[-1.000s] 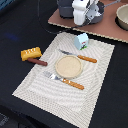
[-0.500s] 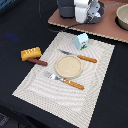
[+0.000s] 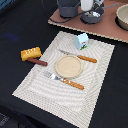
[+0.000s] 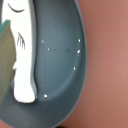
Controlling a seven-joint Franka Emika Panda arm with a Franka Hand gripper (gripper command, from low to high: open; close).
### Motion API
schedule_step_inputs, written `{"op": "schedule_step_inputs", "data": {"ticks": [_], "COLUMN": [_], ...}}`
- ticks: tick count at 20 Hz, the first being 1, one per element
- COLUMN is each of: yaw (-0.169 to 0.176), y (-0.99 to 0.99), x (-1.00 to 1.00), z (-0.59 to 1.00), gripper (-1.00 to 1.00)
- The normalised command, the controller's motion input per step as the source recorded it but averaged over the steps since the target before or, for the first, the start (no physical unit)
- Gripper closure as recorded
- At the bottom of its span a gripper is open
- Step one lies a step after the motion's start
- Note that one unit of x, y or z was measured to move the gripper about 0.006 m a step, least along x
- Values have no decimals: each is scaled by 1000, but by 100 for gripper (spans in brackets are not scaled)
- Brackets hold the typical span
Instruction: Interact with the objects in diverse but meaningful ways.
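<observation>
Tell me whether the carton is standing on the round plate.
No. The carton stands on the placemat, apart from the plate.

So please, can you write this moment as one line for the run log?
end effector: over dark grey saucepan, state unclear | carton, plate: on placemat | bread loaf: beside placemat | sausage: partly on placemat

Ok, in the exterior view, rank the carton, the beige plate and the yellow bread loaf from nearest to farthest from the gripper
The gripper is at the top of the exterior view, over the dark saucepan.
1. Carton: upper edge of the placemat, nearest.
2. Beige plate: middle of the placemat.
3. Yellow bread loaf: off the placemat, to the exterior view's left, farthest.
</observation>
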Motion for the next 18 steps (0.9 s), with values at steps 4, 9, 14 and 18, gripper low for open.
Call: {"op": "schedule_step_inputs", "data": {"ticks": [4,9,14,18], "yaw": [-67,-101,-117,-136], "y": [-383,-626,-624,-565], "x": [749,717,598,293], "z": [496,266,99,0], "gripper": [-100,-100,-100,-100]}}
